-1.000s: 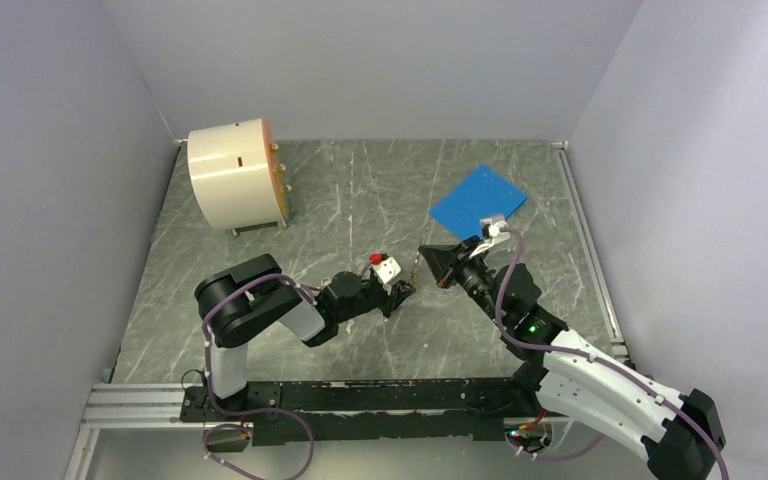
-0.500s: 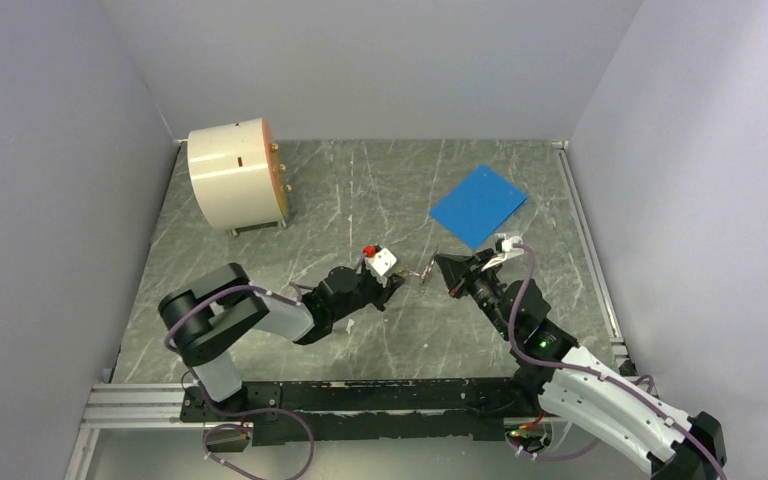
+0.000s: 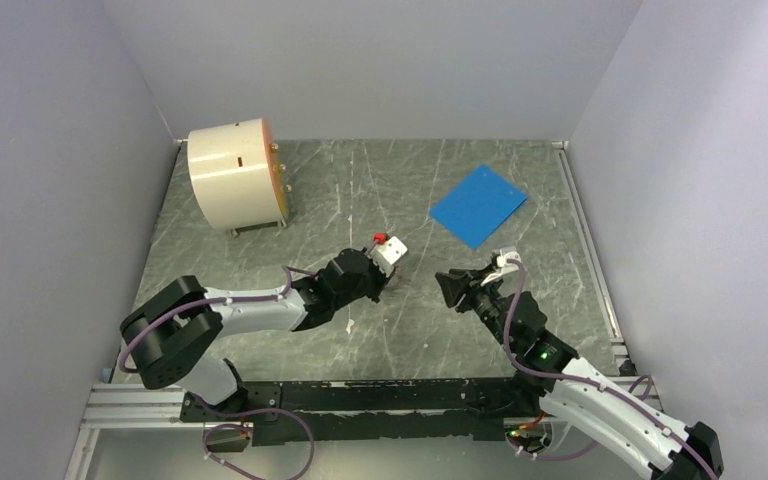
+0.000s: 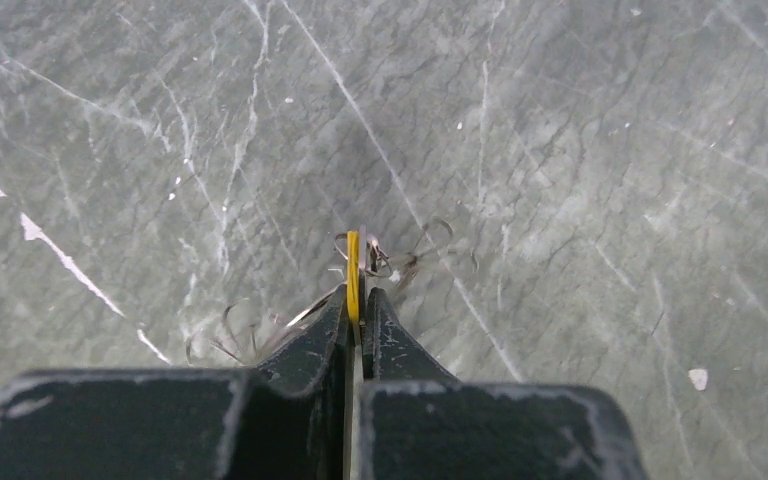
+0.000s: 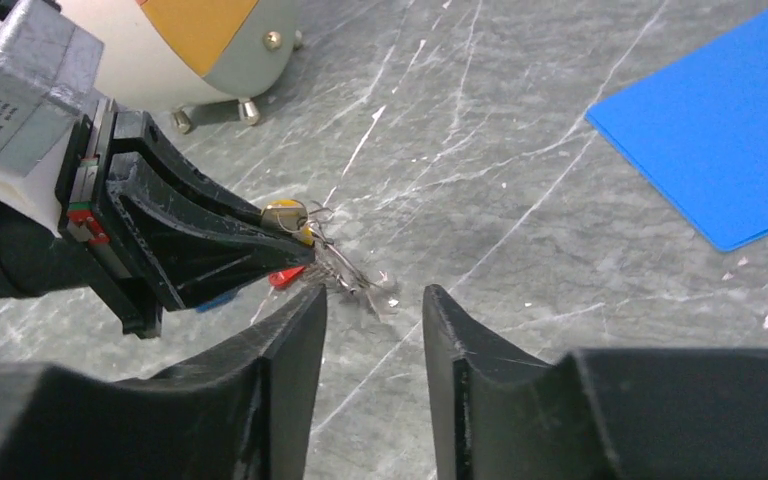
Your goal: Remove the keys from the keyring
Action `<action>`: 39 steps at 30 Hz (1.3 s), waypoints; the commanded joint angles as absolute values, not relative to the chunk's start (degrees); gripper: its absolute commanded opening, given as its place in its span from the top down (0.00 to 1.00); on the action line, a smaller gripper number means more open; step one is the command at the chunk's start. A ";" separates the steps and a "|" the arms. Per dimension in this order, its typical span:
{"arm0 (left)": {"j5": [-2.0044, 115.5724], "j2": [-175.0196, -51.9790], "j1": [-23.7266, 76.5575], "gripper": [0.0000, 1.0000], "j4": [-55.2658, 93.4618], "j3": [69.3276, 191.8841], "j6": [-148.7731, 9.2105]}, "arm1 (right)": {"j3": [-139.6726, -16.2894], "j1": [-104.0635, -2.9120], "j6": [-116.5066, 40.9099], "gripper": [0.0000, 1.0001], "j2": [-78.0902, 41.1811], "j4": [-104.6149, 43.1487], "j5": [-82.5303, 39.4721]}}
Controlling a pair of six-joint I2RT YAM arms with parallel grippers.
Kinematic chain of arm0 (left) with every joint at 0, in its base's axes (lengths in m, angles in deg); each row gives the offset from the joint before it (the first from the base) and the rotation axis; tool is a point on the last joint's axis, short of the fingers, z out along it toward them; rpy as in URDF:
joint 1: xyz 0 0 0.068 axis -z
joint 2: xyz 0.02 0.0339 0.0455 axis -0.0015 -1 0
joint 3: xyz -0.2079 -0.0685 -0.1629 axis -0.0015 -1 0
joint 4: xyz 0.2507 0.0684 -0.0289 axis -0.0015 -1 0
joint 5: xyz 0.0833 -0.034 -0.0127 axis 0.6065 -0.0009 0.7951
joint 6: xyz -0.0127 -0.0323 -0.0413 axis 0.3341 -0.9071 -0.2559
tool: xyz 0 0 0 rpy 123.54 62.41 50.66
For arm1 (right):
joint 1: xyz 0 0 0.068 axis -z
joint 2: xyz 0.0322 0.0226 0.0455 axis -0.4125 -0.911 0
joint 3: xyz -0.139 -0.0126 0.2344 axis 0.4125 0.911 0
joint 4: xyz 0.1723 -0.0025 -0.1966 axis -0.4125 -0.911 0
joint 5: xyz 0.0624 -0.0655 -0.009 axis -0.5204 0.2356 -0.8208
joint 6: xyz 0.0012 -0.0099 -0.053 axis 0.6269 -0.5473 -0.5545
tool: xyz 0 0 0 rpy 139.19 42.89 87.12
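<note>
My left gripper is shut on the orange-yellow key tag, held edge-on between its tips just above the table. The thin silvery keyring with its small loops hangs from the tag past the fingertips. In the right wrist view the left gripper holds the yellow tag, with the keyring trailing to the table and a red tag under the tips. My right gripper is open and empty, a short way in front of the ring. From above, the left gripper and right gripper face each other.
A blue sheet lies flat at the back right. A cream drum on small feet stands at the back left. A small blue piece shows under the left gripper. Grey walls enclose the marbled table.
My right gripper has drawn back toward the near side, away from the left gripper and the ring. The left arm has stretched out, its gripper rising and shifting slightly farther back.
</note>
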State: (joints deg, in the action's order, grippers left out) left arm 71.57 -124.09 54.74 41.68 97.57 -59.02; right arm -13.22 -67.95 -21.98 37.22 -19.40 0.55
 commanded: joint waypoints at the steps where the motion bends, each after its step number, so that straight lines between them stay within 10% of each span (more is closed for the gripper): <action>1: 72.42 -120.46 54.93 0.98 32.03 102.38 -51.57 | -13.15 -68.20 -28.38 0.52 38.97 -15.93 -3.69; 18: 65.73 -117.66 54.77 0.97 8.10 116.61 -19.81 | -12.70 -63.19 -30.93 0.34 34.67 -7.91 -25.05; 39: 52.36 -104.17 54.22 0.97 26.27 99.63 -7.00 | -14.24 -57.28 -32.37 0.33 9.18 20.60 -52.62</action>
